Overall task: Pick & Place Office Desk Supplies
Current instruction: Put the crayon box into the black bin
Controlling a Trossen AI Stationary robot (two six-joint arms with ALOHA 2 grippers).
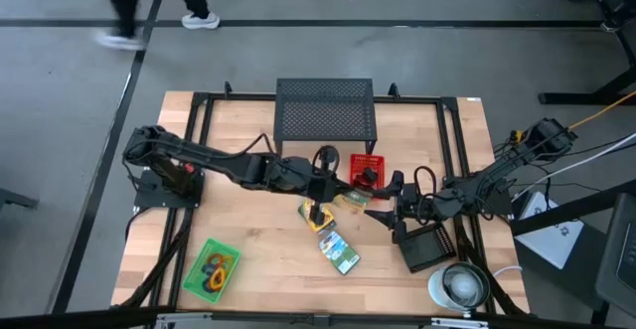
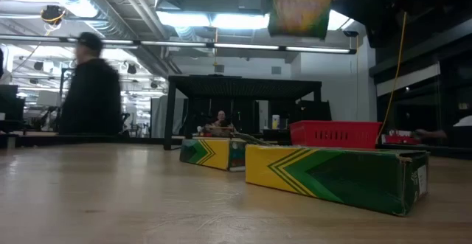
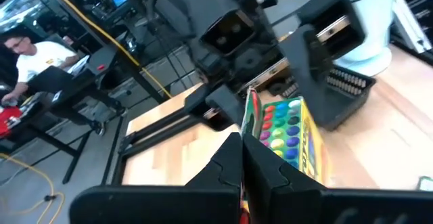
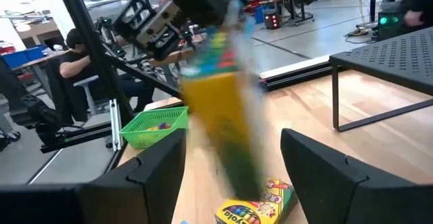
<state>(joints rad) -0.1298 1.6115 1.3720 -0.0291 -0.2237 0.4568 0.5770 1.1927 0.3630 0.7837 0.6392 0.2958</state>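
Gripping crayon box [image 3: 287,132], left claw [image 3: 241,173] clamped; box blurred in right wrist view; right claw [image 4: 233,160] apart.

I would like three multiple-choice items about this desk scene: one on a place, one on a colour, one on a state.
1. Where does the black mesh stand sit?
A. far table edge
B. near edge
C. under the table

2. What colour is the small mesh basket holding loops?
A. red
B. green
C. white

3. The left pincer is:
A. wide open
B. out of view
C. shut on the yellow-green crayon box

Answers: 1 A, the high view shows it there; 2 B, its mesh is green; 3 C, the fingers clamp the lifted box while the right pincer waits open.
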